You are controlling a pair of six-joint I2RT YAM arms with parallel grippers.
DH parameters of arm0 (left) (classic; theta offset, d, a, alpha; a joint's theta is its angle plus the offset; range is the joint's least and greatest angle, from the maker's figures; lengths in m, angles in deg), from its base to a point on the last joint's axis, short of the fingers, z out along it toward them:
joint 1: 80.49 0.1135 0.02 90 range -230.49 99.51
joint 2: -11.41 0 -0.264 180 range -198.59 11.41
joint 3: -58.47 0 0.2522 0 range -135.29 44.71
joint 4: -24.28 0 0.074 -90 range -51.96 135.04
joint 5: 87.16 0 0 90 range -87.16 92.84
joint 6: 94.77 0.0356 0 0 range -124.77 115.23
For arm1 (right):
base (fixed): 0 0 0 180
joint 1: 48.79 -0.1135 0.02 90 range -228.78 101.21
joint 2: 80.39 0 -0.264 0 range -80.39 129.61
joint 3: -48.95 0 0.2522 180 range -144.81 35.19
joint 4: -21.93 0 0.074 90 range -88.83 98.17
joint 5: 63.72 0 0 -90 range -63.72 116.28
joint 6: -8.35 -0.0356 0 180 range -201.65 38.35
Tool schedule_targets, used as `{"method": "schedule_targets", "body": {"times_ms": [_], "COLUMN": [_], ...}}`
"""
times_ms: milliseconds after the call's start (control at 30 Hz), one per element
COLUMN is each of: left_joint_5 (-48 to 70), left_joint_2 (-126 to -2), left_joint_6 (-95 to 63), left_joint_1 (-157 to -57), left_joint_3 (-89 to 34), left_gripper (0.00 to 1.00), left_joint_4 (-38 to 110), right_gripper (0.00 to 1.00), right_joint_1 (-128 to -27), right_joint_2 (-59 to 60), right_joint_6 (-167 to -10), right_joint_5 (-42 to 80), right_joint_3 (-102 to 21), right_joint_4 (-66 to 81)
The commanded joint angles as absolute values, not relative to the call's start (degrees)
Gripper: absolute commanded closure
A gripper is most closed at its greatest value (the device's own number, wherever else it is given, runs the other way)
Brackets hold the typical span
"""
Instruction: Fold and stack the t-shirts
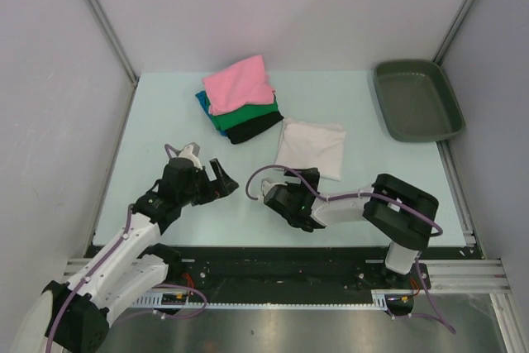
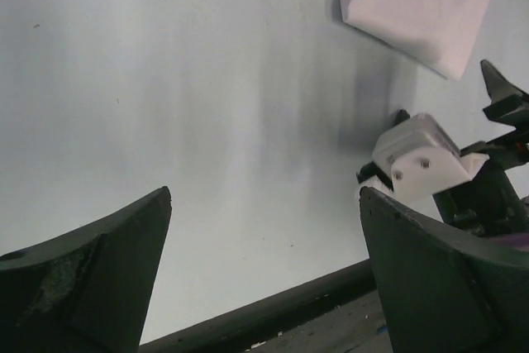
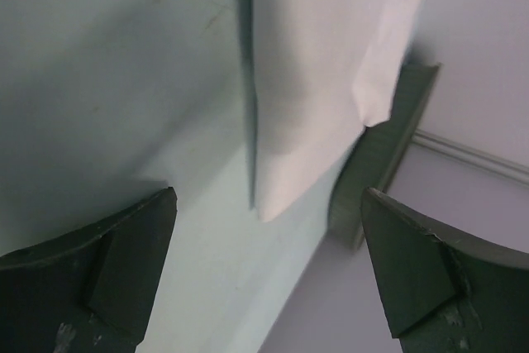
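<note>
A folded white t-shirt (image 1: 310, 148) lies flat at the table's middle. Behind it to the left is a stack of folded t-shirts: pink (image 1: 240, 82) on top, then green (image 1: 248, 113), teal-blue (image 1: 201, 98) and black (image 1: 254, 128). My left gripper (image 1: 223, 181) is open and empty, low over the table to the near left of the white shirt (image 2: 421, 6). My right gripper (image 1: 283, 194) is open and empty, just in front of the white shirt (image 3: 322, 64). Neither gripper (image 2: 264, 193) (image 3: 269, 193) touches any cloth.
A dark grey-green plastic tray (image 1: 416, 99) stands empty at the back right; its corner also shows in the right wrist view (image 3: 384, 150). The right arm's white wrist block (image 2: 421, 159) is close to my left gripper. Walls enclose the table on three sides.
</note>
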State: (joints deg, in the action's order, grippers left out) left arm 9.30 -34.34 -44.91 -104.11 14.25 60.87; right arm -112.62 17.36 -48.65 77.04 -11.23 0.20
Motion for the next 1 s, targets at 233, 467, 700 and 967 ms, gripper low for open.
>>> {"method": "schedule_targets", "body": {"times_ms": [233,467,700,967], "left_joint_5": [10.7,11.7,14.4,18.6], "left_joint_2": [-36.7,-39.8,-41.6,-37.7], "left_joint_6": [-43.9,-44.1,-44.8,-47.7], "left_joint_1": [-104.2,-104.3,-104.2,-104.3], "left_joint_3": [14.1,14.4,16.0,20.9], "left_gripper": [0.00,0.00,0.00,0.00], "left_joint_4": [56.1,53.5,51.8,51.5], "right_gripper": [0.01,0.21,1.00,1.00], "right_joint_1": [-105.3,-99.5,-96.4,-103.2], "right_joint_2": [31.0,32.9,33.9,24.3], "right_joint_6": [-35.0,-38.9,-43.7,-53.7], "right_joint_5": [73.4,68.3,66.8,69.5], "right_joint_3": [-10.8,-13.9,-16.1,-12.8], "right_joint_4": [31.5,26.0,20.9,12.7]}}
